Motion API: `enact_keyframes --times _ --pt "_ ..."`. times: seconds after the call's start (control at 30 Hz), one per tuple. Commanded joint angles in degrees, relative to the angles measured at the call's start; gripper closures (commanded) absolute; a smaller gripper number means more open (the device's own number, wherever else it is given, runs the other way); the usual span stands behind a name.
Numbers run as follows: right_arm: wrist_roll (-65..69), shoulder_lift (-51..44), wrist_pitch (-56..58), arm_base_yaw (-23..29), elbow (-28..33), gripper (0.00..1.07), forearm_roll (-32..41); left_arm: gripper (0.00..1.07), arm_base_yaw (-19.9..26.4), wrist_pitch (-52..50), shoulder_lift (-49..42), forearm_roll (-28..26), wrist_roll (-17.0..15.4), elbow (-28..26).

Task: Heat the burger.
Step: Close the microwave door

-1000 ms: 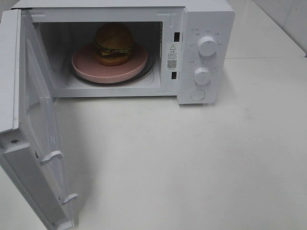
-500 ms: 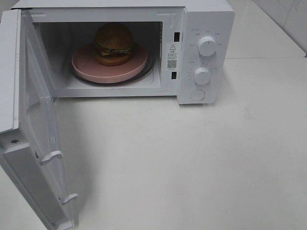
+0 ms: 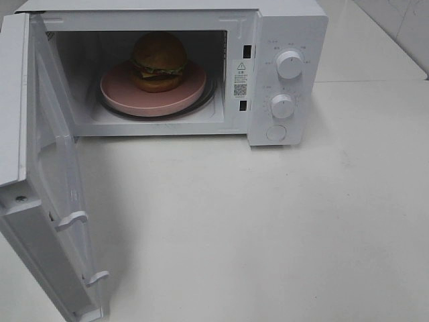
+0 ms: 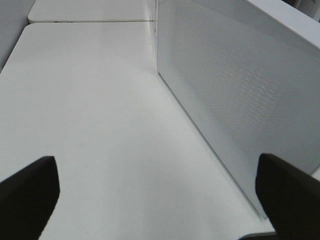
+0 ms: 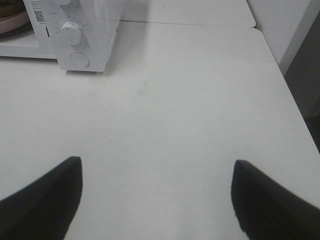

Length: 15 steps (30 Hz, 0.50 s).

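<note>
The burger point(image 3: 159, 62) sits on a round pink plate point(image 3: 120, 90) inside the open white microwave point(image 3: 288, 27) at the back of the table. The microwave door point(image 3: 47, 174) hangs wide open at the left. Neither gripper shows in the exterior high view. My left gripper point(image 4: 160, 192) is open and empty beside the outer face of the microwave's open door. My right gripper point(image 5: 157, 200) is open and empty over the bare table, well in front of the microwave's control panel point(image 5: 75, 35). A sliver of the pink plate point(image 5: 12, 20) shows in the right wrist view.
Two white knobs point(image 3: 289, 64) point(image 3: 282, 106) and a round button point(image 3: 275, 133) sit on the control panel. The white table point(image 3: 268, 228) spreads in front. A table seam point(image 4: 90, 21) runs behind the left gripper's view. The table's right edge point(image 5: 290, 95) drops off.
</note>
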Motion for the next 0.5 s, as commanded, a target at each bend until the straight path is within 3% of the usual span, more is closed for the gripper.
enact_keyframes --times 0.03,0.5 --pt "-0.17 -1.55 -0.69 -0.34 0.17 0.32 0.0 0.07 -0.46 -0.86 -0.74 -0.4 -0.34 -0.11" --pt "-0.17 -1.55 -0.69 -0.34 0.17 0.32 0.0 0.07 -0.46 -0.86 -0.74 -0.97 -0.34 -0.11"
